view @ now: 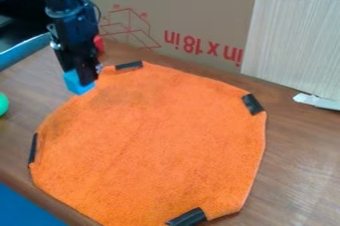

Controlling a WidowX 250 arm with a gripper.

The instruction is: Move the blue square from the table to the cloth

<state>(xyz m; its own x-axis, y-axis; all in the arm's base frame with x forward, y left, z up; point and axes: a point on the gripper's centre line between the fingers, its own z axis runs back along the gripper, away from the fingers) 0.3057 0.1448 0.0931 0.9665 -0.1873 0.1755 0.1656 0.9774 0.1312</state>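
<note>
Nearest the camera, a blue surface fills the corner off the near left of the orange cloth, which lies spread on the brown wooden table. One strip of black tape sits on the cloth's near edge, and others mark its left, right and far edges. Off to the cloth's left, at the border of the view, I see part of a round green thing.

Farther back, my gripper hangs down at the cloth's far left edge, right up against the blue block and partly covering it. I cannot tell whether I have the block gripped. It is just beside that same edge of the cloth, and whether it touches the fabric or the wood I cannot make out.

Beyond the cloth's right side, a small white piece lies on the wood. Behind the far left edge of the cloth, a red thing peeks out past my arm, and a grey-blue bar slants in from the left. Farthest away, cardboard with red print stands behind the cloth, and a pale streaked board stands upright against it, beyond the cloth's far right.
</note>
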